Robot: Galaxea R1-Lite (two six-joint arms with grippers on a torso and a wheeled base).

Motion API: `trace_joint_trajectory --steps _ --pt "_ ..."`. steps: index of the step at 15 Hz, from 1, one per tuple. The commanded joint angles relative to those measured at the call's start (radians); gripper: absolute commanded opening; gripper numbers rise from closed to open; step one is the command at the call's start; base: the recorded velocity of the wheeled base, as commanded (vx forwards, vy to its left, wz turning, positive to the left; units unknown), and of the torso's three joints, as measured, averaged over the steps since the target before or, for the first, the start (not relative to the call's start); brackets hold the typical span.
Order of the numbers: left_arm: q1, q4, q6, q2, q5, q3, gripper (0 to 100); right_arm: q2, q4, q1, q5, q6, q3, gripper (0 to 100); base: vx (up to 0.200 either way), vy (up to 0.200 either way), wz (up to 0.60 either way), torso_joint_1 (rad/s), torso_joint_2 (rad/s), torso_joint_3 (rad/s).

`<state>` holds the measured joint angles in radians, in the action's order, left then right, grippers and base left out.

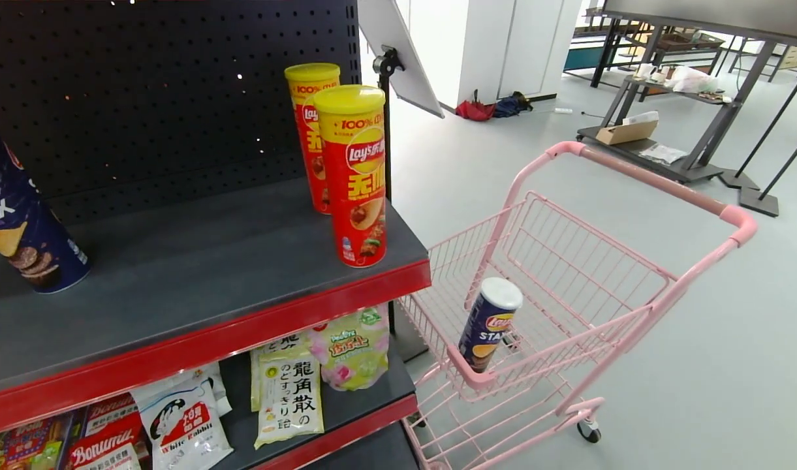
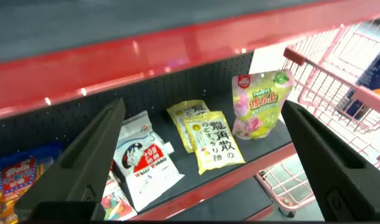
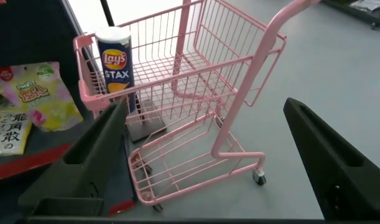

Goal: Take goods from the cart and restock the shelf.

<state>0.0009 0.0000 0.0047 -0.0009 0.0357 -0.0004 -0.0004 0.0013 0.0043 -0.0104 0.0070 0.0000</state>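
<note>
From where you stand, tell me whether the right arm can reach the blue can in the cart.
Probably yes: the blue can stands upright in the open-topped cart, nothing over it; the right gripper faces it, open.

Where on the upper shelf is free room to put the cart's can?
The upper shelf is bare across its middle, between the dark blue can at left and the two red cans at the right corner. The lower shelf is crowded with snack bags.
</note>
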Motion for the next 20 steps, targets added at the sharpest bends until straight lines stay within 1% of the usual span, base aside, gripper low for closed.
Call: trace_joint_trajectory --steps 1,4,6,7,8,9,10,11,12,13,14,15,17,18,19,20 --pt "0.001 0.000 0.000 0.001 0.000 0.000 100 0.000 0.000 0.000 0.000 -0.001 0.000 100 0.000 0.000 0.00 -0.188 0.53 0.344" --pt "0.001 0.000 0.000 0.001 0.000 0.000 100 0.000 0.000 0.000 0.000 -0.002 -0.002 100 0.000 0.000 0.00 -0.150 0.47 0.308" --pt "0.001 0.000 0.000 0.001 0.001 0.000 100 0.039 0.003 0.003 0.000 -0.009 -0.003 100 0.000 0.000 0.00 -0.041 0.14 0.090" --pt "0.001 0.000 0.000 0.001 0.001 0.000 100 0.034 0.002 -0.020 0.015 -0.018 -0.003 100 0.000 0.000 0.00 -0.012 0.06 0.046" --pt "0.001 0.000 0.000 0.001 0.001 0.000 100 0.033 0.000 -0.020 0.021 -0.021 -0.003 100 0.000 0.000 0.00 0.000 0.00 0.000" --pt "0.001 0.000 -0.002 0.001 0.001 -0.001 100 0.069 -0.001 -0.013 0.003 -0.032 -0.072 100 0.000 0.000 0.00 0.000 0.00 0.000" --pt "-0.001 0.000 0.000 0.001 0.001 0.000 100 0.424 -0.003 -0.013 0.009 0.039 -0.400 100 0.000 0.000 0.00 0.000 0.00 0.000" --pt "0.001 0.000 0.000 0.001 0.001 0.000 100 0.634 -0.010 -0.007 0.003 0.189 -0.644 100 0.000 0.000 0.00 0.000 0.00 0.000" --pt "0.001 0.000 0.000 0.001 0.001 0.000 100 0.790 -0.007 0.014 -0.033 0.218 -0.787 100 0.000 0.000 0.00 0.000 0.00 0.000" --pt "0.001 0.000 0.000 0.001 0.001 0.000 100 0.872 -0.020 0.042 -0.074 0.189 -0.784 100 0.000 0.000 0.00 0.000 0.00 0.000" --pt "0.001 -0.002 0.000 0.001 0.001 0.000 100 0.913 -0.026 0.063 -0.114 0.143 -0.750 100 0.000 0.000 0.00 0.000 0.00 0.000" --pt "0.001 0.000 0.001 0.001 0.003 0.000 100 1.036 -0.090 0.069 -0.161 0.128 -0.680 100 0.000 0.000 0.00 0.000 0.00 0.000" --pt "0.001 -0.002 0.003 0.001 0.003 0.000 100 1.223 -0.300 0.071 -0.260 0.117 -0.565 100 0.000 0.000 0.00 0.000 0.00 0.000" --pt "0.001 -0.002 0.005 0.001 0.003 0.000 100 1.416 -0.549 0.069 -0.341 0.093 -0.503 100 0.000 0.000 0.00 0.000 0.00 0.000" --pt "0.001 0.000 0.005 0.001 0.003 0.000 100 1.496 -0.652 0.068 -0.364 0.079 -0.489 100 0.000 0.000 0.00 0.000 0.00 0.000" --pt "0.001 -0.002 0.005 0.001 0.003 0.000 100 1.663 -0.823 0.069 -0.404 0.057 -0.486 100 0.000 0.000 0.00 0.000 0.00 0.000"
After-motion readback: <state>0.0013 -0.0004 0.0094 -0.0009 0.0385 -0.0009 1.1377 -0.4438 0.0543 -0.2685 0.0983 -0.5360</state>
